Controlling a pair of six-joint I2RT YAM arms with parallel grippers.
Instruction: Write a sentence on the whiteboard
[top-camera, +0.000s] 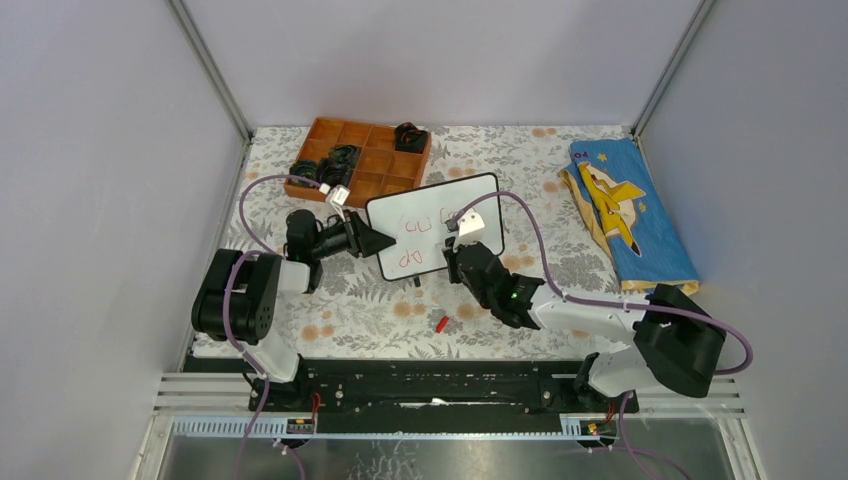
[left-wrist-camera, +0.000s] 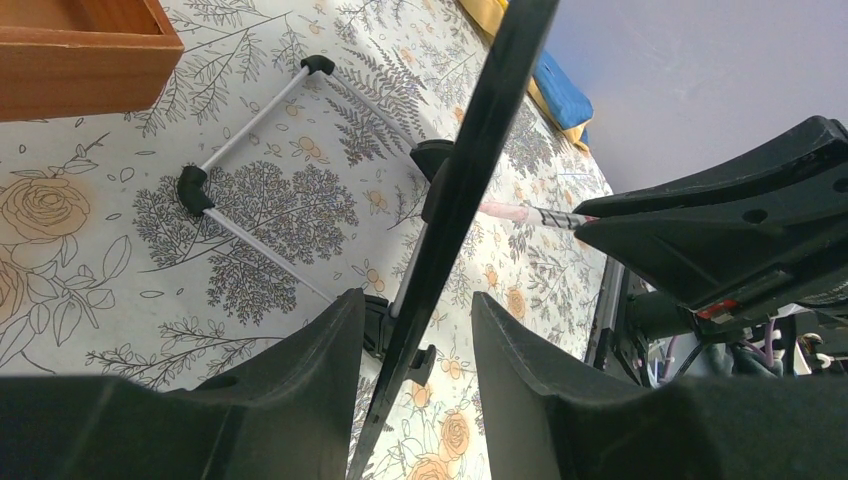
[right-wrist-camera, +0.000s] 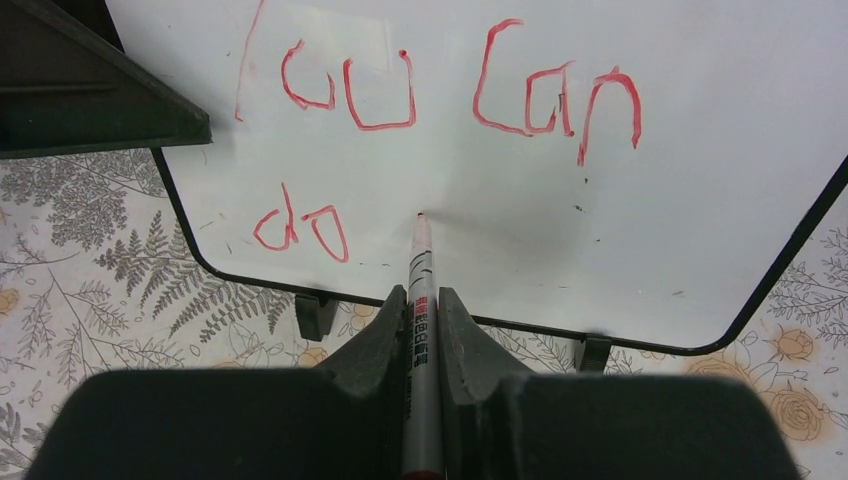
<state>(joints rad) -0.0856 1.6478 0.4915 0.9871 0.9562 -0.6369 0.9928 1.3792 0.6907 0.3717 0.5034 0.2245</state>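
The whiteboard (top-camera: 432, 208) stands tilted at mid-table, propped on its wire stand (left-wrist-camera: 252, 130). The sentence (right-wrist-camera: 450, 92) is in red: "you can" on top, "do" (right-wrist-camera: 300, 226) below. My right gripper (right-wrist-camera: 422, 296) is shut on a silver marker (right-wrist-camera: 420, 275), whose red tip touches the board just right of "do". In the top view, this right gripper (top-camera: 466, 254) is at the board's lower right. My left gripper (left-wrist-camera: 415, 300) straddles the board's black left edge (left-wrist-camera: 470, 170). The edge lies against one finger, with a gap to the other. From above, my left gripper (top-camera: 378, 240) is at the board's left side.
An orange compartment tray (top-camera: 360, 160) with black parts sits behind the board on the left. A folded blue cloth (top-camera: 625, 215) lies at the right. A small red cap (top-camera: 441, 323) rests on the floral tablecloth in front of the board. Grey walls enclose the table.
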